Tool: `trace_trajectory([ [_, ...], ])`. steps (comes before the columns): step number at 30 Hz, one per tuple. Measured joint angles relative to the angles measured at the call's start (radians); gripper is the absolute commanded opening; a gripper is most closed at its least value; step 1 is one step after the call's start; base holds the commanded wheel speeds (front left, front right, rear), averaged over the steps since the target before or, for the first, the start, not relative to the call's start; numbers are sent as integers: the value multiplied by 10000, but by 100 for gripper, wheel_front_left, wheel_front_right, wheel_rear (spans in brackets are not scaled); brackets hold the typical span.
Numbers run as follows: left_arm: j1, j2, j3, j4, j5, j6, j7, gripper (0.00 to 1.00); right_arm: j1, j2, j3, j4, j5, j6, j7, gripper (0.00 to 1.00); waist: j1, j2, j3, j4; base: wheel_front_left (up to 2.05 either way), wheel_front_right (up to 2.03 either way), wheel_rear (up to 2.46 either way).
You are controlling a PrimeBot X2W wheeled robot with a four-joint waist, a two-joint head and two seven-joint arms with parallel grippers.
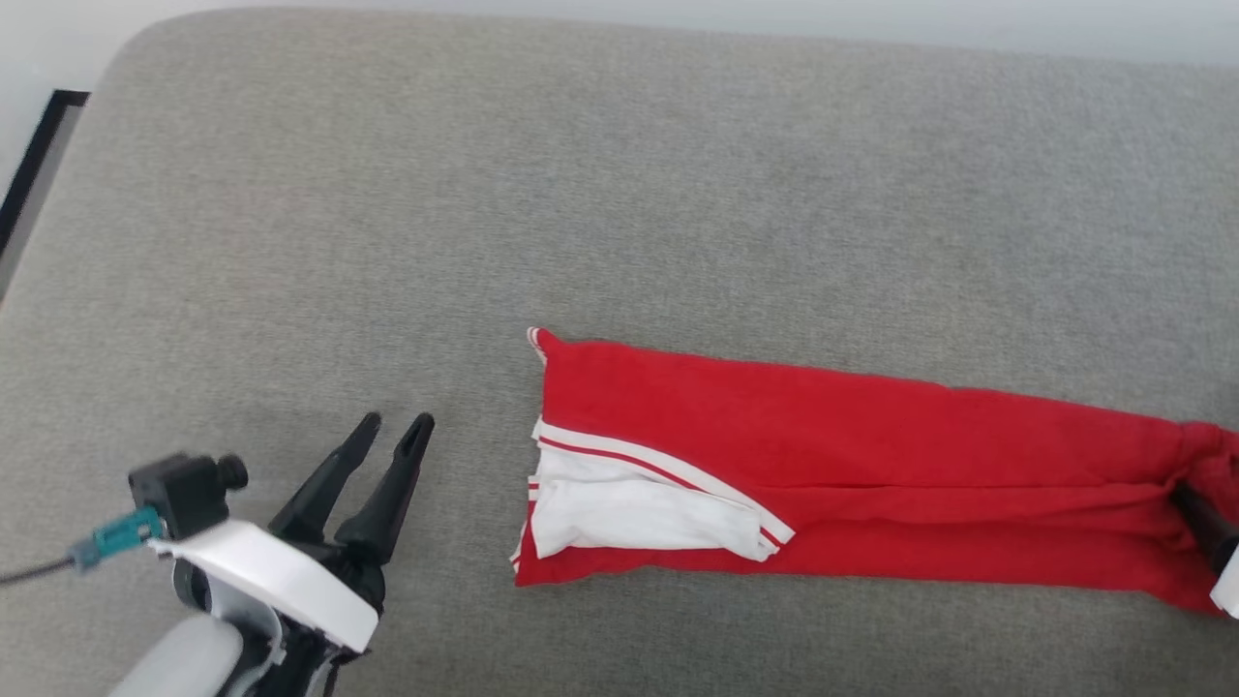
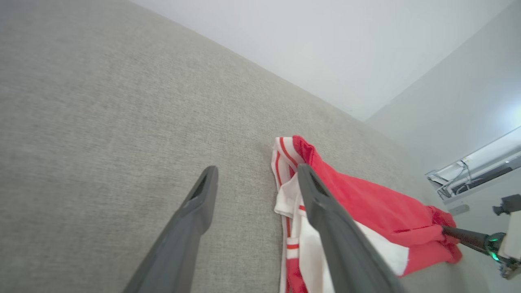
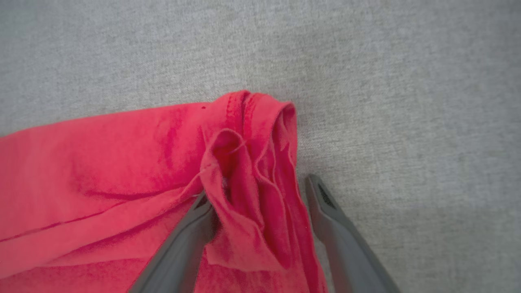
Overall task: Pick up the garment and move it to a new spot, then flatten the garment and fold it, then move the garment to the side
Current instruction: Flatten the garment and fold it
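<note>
Garment (image 1: 871,436), a red jersey-style T-shirt of soft knit with white sleeves and red-white striped trim: lay folded into one long narrow band across a broad grey woven upholstered surface (image 1: 619,194). Ran from the middle of the head view to its right edge. Carried a white sleeve (image 1: 629,513) folded on top at the band's left end, striped trim along its edges. Bunched into loose ridges at the right end.

Found the left gripper (image 1: 397,423), two long dark fingers on a white wrist shell, low at the left, near the sleeve end but clear of it. Stood with fingers spread wide and empty over bare upholstery; in its own wrist view, had the sleeve end behind one finger.

Found the right gripper (image 1: 1200,523) at the bunched end. Seen from its own wrist view as spread wide astride the crumpled red hem: one fingertip partly hidden behind a fold, the other on bare grey cloth just beside the hem, pinching nothing.
</note>
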Motion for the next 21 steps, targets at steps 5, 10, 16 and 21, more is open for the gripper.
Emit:
trace_trajectory([
  [5,1051,-1099,1985,360,3080,0,0,100,-4,-100,-236,510,-115,2,86,100,0,0,-212,360,0,0,0],
  [10,1755,-1994,3607,192,5785,0,2,100,-17,-163,-359,907,-146,2,261,100,0,0,-377,547,0,0,0],
  [16,2332,-2759,4560,-502,7845,0,0,100,-125,-169,-370,1290,-219,2,305,0,0,0,-495,654,0,0,0],
  [21,2548,-3035,4853,-966,8276,0,0,100,-234,-151,-316,1381,-153,15,234,0,0,0,-517,639,0,0,0],
])
